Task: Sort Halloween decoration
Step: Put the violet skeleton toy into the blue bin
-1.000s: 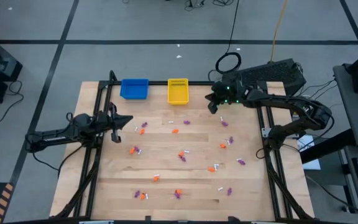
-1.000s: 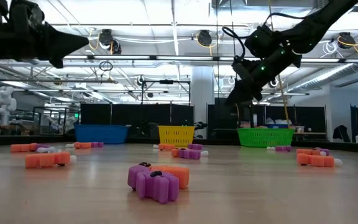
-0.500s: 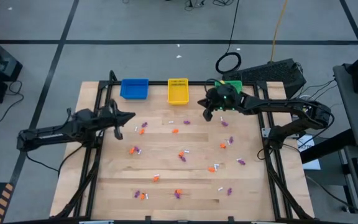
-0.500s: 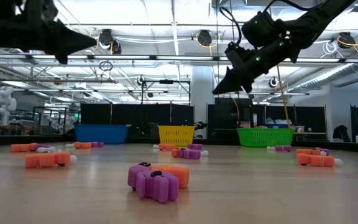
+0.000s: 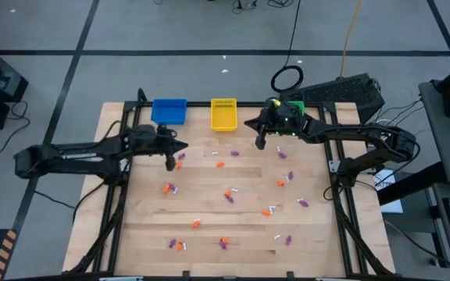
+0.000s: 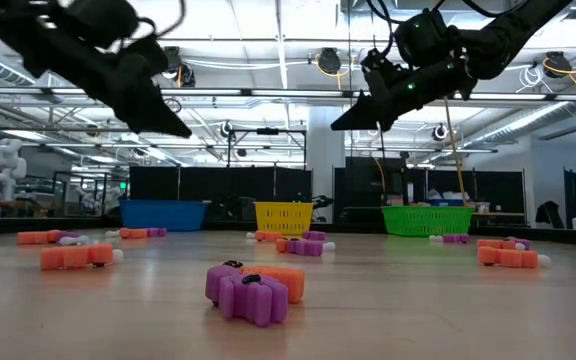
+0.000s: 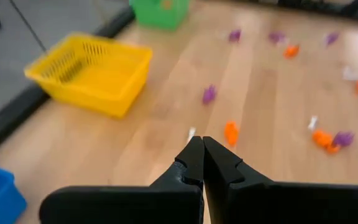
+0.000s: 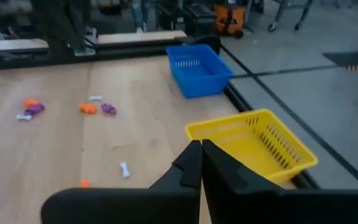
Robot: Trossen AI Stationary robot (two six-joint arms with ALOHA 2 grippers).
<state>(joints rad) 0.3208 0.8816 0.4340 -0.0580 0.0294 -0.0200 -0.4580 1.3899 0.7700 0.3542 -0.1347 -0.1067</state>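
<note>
Both tools are in the air and empty. The left gripper (image 5: 171, 158) has its fingers pressed together with nothing between them; the left wrist view shows the tips meeting over bare wood. It hangs over the table at about 10 o'clock from centre, just beside a small orange and purple pair of trinkets (image 5: 180, 160). I read that as lining up for a pick there, though the fingers would have to part first.

The right gripper (image 5: 261, 140) is closed the same way and carries nothing. It sits high, near 1 o'clock, between the yellow basket (image 5: 223, 114) and the green basket (image 5: 294, 108), the latter mostly hidden under the arm. From its wrist view I look past the tips across the yellow basket to the blue basket (image 8: 199, 70).

The three baskets line the far edge at 11, 12 and 1 o'clock. My guess is one colour per basket, set there so either arm can reach them.

The decorations (image 5: 227, 194) lie scattered across the wooden table (image 5: 319, 242), many of them in touching pairs: orange, purple and small white pieces, from the far rows down to a cluster near 6 o'clock (image 5: 223, 243). I cannot tell whether any sits inside a basket yet; the yellow basket looks empty in both wrist views. Most of the sorting appears still to be done.

Risk as I judge it: the pieces are tiny and some lie touching in pairs, so a closing grip could catch two colours at once.
</note>
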